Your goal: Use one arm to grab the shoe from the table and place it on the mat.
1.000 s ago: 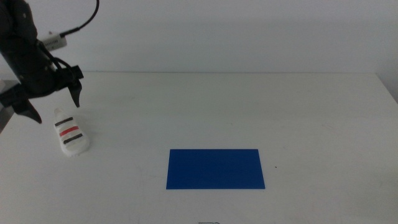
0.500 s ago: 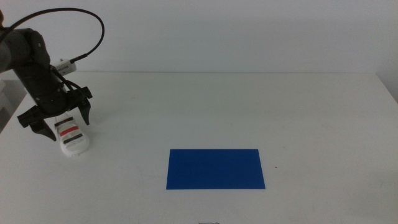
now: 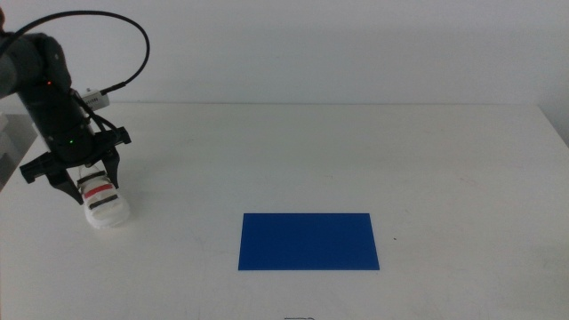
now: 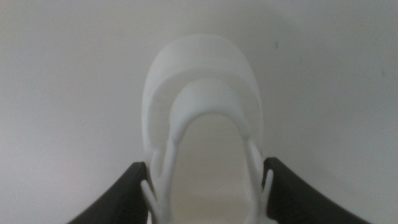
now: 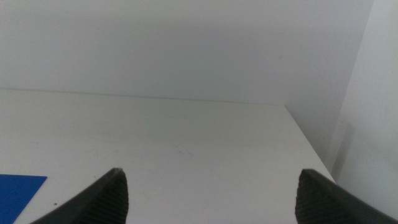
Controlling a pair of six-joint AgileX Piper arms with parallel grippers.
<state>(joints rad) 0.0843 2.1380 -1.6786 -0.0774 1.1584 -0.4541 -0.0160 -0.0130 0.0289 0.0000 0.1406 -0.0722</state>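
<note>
In the middle view you see the left arm (image 3: 44, 98), dark grey and black with a looping black cable, reaching down over the left part of the table (image 3: 356, 151), a large, plain white, matte surface. Its left gripper (image 3: 86, 182) straddles the shoe (image 3: 104, 203), one dark jaw on each side of it. The shoe is a small white sandal with a thick, rounded sole; a red strap lies between dark ones across its top. It rests flat on the table, well apart from the mat (image 3: 308, 241).

The mat is a thin, flat, dark blue rectangle with crisp edges, wider than deep, lying near the table's front centre.

In the left wrist view you look along the shoe (image 4: 205, 130): smooth white, with a rounded end and curved raised rims. The two dark, wedge-shaped jaws of the left gripper (image 4: 206, 193) sit against its two sides, touching or nearly touching, so you read the pincer as closed up to the sandal; you cannot tell how firmly it presses.

In the right wrist view the right gripper (image 5: 211, 193) waits with its jaws wide apart over bare table (image 5: 186, 149); one corner of the mat (image 5: 18, 190) shows.
</note>
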